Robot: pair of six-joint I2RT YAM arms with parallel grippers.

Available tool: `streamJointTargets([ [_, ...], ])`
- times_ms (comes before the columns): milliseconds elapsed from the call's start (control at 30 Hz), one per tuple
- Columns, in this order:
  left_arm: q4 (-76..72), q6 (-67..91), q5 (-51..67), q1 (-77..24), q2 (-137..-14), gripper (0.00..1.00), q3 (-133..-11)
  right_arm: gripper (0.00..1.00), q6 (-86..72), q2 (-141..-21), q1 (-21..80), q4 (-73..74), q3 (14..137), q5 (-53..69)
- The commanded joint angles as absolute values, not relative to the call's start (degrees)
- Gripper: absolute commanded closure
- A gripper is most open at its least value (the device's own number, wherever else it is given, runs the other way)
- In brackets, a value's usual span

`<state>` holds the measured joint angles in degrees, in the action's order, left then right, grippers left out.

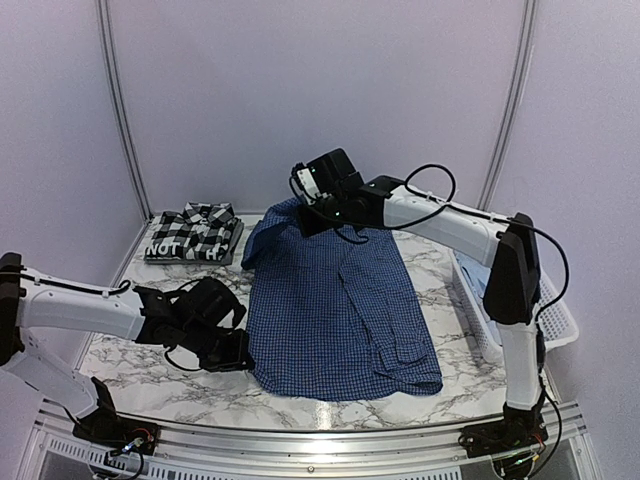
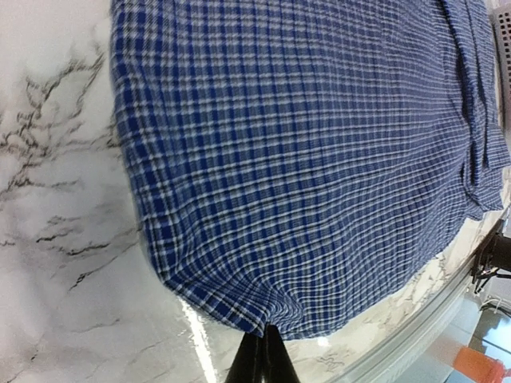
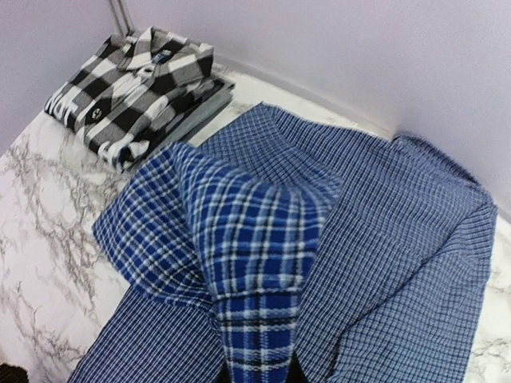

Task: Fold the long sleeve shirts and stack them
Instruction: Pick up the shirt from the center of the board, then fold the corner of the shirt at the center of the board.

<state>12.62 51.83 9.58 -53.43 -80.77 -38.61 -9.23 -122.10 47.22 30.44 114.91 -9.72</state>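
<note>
The dark blue checked shirt lies mid-table. The left gripper is clenched on its near-left hem corner, and the right gripper grasps its raised far edge. Raise the 2 ends together, with the left edge taut, so 1 even fold lands.

The blue shirt is lying spread on the table; the left gripper is pinching its near hem, the right gripper its shoulder.
</note>
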Motion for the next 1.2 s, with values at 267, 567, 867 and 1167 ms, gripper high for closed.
streamJointTargets([
  [267, 14.5, 41.4, 14.4, -55.2, -86.8, 1.00, -52.5, 1.00, -4.5, -116.2, 37.0, 28.1, 118.2, -16.3],
  [567, 16.9, 35.6, 20.3, -58.1, -98.5, 1.00, -67.0, 1.00, -5.2, -108.4, 28.5, 26.5, 109.0, -18.0],
  [867, 19.1, 32.7, 26.2, -59.8, -106.7, 1.00, -76.6, 1.00, -6.0, -102.1, 22.1, 26.2, 102.1, -18.1],
  [1167, 21.3, 31.2, 29.6, -60.3, -109.6, 1.00, -79.1, 1.00, -5.7, -102.1, 19.8, 26.6, 102.0, -18.1],
])
